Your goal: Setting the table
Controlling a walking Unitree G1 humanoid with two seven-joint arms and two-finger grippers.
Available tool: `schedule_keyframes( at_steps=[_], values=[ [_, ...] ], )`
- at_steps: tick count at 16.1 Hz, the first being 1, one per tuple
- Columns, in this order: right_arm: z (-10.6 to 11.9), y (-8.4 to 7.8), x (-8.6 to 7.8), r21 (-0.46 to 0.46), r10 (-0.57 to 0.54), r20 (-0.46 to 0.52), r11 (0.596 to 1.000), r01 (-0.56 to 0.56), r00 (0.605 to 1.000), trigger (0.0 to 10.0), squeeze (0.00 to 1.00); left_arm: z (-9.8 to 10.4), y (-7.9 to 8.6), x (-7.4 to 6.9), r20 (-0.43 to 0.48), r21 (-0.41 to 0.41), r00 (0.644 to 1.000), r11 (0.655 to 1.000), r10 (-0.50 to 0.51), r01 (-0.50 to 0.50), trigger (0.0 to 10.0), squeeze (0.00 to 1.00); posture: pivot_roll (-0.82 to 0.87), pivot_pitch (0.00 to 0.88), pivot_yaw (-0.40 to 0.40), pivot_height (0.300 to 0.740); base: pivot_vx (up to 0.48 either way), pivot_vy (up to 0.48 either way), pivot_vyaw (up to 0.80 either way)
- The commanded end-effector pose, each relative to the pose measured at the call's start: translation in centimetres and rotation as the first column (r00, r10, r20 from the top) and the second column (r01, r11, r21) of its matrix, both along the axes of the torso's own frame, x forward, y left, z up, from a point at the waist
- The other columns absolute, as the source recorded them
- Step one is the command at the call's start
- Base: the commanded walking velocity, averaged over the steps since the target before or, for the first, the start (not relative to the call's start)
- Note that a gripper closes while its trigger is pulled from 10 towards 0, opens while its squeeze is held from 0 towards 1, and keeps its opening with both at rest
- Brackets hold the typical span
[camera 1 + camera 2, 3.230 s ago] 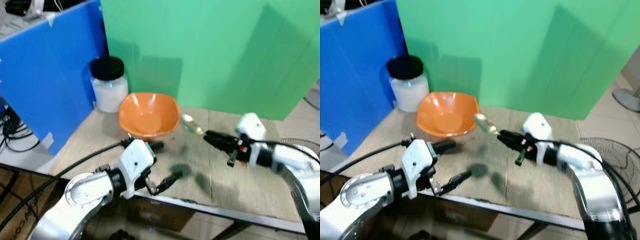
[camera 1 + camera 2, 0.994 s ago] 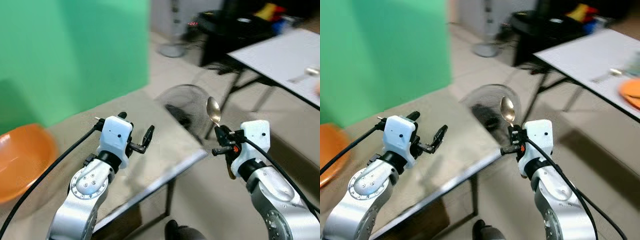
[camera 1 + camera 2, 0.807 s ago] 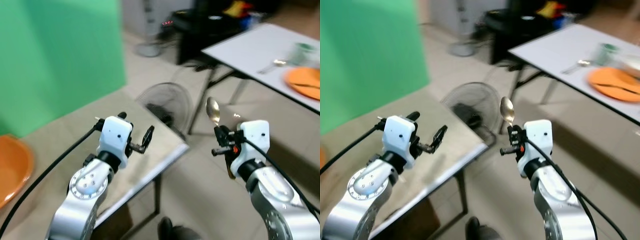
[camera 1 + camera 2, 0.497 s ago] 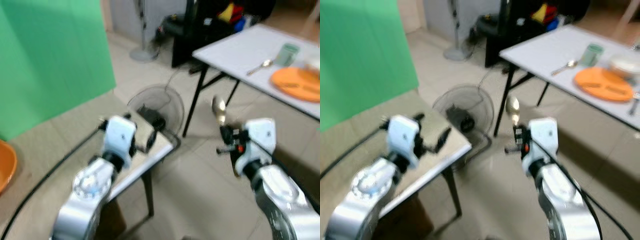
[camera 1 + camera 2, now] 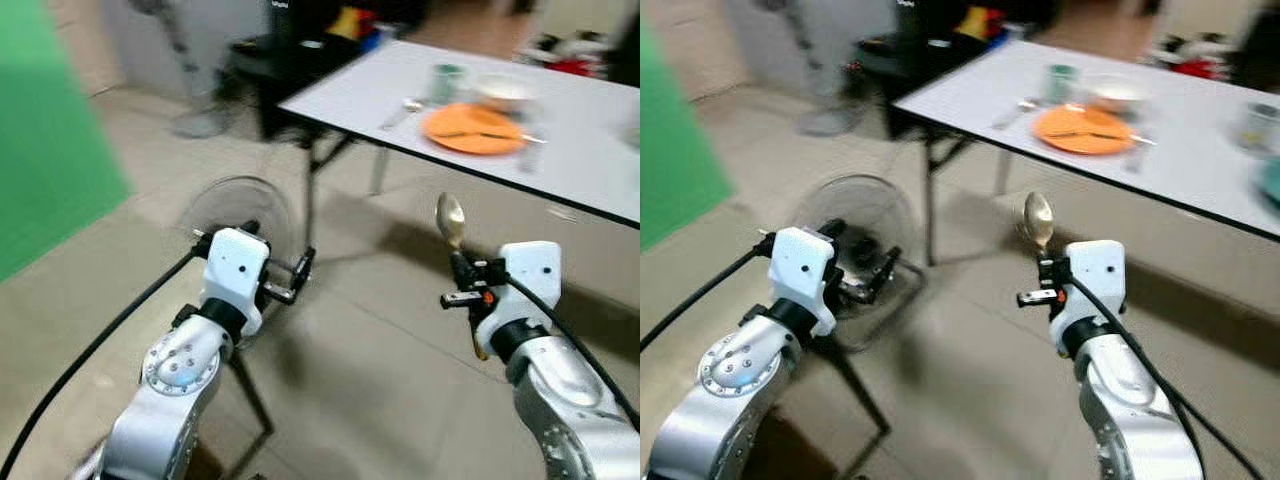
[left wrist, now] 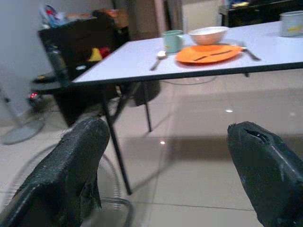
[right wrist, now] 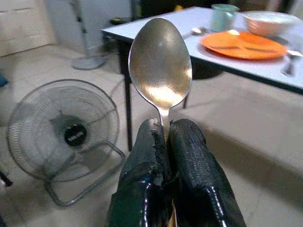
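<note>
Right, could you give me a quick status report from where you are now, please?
Right tool shut on spoon, bowl up. Left tool open, empty. White table ahead, orange plate on it. Floor fan sits low by the left arm.

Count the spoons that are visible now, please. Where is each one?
2. One spoon is held upright in the right end effector. Another spoon lies on the white table beside the green cup. Others may be hidden.

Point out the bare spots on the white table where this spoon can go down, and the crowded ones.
The white table is bare along its near edge, well to the right of the orange plate, and at the corner left of the green cup. Cup, another spoon, plate and bowl crowd the space between. The right gripper holds the spoon.
</note>
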State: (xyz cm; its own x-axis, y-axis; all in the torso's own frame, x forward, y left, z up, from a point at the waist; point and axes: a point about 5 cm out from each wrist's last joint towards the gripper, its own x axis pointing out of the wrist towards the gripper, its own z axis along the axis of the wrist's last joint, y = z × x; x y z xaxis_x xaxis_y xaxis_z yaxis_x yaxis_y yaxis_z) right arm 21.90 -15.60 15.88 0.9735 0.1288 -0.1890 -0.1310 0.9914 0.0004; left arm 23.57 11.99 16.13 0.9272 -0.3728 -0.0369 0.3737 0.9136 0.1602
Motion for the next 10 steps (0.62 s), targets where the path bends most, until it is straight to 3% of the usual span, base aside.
schedule_keyframes(
  at_steps=[1,6,10],
  values=[
    [0.22,0.18,-0.21,0.006,0.003,0.003,1.0,-0.003,1.0,10.0,0.0,-0.19,0.19,0.01,-0.015,0.0,1.0,1.0,0.005,-0.005,10.0,0.0,0.07,0.0,0.025,0.74,0.0,0.0,-0.79],
    [0.24,-0.13,-0.27,0.006,-0.034,0.007,0.999,0.034,0.999,10.0,0.0,-0.14,0.04,0.2,-0.01,-0.015,1.0,1.0,-0.014,0.013,10.0,0.0,0.07,0.0,0.029,0.74,0.0,0.0,-0.72],
    [0.42,-0.25,-0.27,-0.008,-0.042,0.023,0.999,0.043,0.999,10.0,0.0,-0.12,-0.01,0.17,-0.012,-0.025,0.999,0.999,-0.031,0.031,10.0,0.0,0.07,0.0,0.029,0.74,0.06,0.0,0.0]
  ],
)
